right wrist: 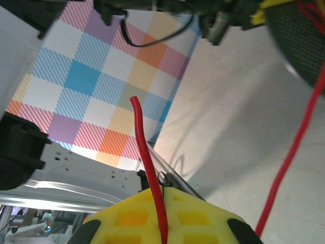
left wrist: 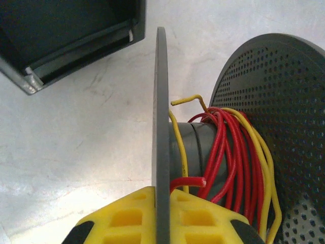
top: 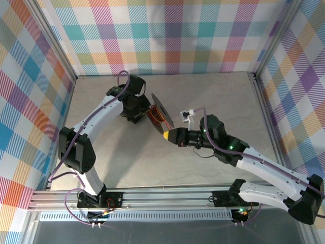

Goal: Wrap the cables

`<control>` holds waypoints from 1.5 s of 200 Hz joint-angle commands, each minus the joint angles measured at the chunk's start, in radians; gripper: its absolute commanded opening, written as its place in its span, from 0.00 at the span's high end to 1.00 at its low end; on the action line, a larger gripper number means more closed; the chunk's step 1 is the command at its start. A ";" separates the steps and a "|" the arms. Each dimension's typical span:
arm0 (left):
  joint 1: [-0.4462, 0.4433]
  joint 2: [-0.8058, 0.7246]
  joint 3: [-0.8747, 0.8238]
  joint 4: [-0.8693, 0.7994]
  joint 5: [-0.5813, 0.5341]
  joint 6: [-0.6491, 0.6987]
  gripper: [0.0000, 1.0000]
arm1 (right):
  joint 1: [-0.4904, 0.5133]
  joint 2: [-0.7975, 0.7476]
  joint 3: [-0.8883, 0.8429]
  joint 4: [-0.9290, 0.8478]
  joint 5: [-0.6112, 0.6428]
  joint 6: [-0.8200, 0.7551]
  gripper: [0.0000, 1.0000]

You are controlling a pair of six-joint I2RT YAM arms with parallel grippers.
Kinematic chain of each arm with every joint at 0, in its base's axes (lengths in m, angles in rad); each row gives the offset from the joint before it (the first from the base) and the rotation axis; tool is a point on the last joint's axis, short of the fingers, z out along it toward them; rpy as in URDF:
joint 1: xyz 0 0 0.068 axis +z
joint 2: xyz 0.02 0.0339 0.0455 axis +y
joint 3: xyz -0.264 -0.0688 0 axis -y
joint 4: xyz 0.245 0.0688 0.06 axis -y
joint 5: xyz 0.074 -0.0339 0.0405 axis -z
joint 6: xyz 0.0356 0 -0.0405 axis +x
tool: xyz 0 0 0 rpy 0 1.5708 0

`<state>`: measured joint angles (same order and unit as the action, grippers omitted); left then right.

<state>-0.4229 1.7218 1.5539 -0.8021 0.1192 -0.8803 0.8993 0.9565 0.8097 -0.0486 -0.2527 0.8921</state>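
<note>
Left gripper (left wrist: pixel 161 211): pressed together on the thin edge of a grey spool flange (left wrist: pixel 161 101).
Cables (left wrist: pixel 231 152): red and yellow turns wound loosely round the hub (left wrist: pixel 195 145), between the two flanges.
Right gripper (right wrist: pixel 162 213): pinching one red strand (right wrist: pixel 144 147), its free end poking up past the fingers.
Spool (top: pixel 161 116): mid-table (top: pixel 213 96), between the two grippers.

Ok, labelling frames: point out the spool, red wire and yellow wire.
spool (left wrist: pixel 161 127): left wrist view, near flange's edge.
red wire (right wrist: pixel 146 157): right wrist view, middle of upright strand.
yellow wire (left wrist: pixel 185 99): left wrist view, bent free end.
</note>
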 commanded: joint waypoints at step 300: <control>-0.038 -0.486 -0.159 0.194 0.528 0.346 1.00 | -0.751 0.378 -0.117 0.221 -0.414 0.060 1.00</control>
<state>-0.4000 1.2964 1.3396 -0.5816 0.5991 -0.6563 0.1894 1.2568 0.5941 0.1711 -0.6140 0.9867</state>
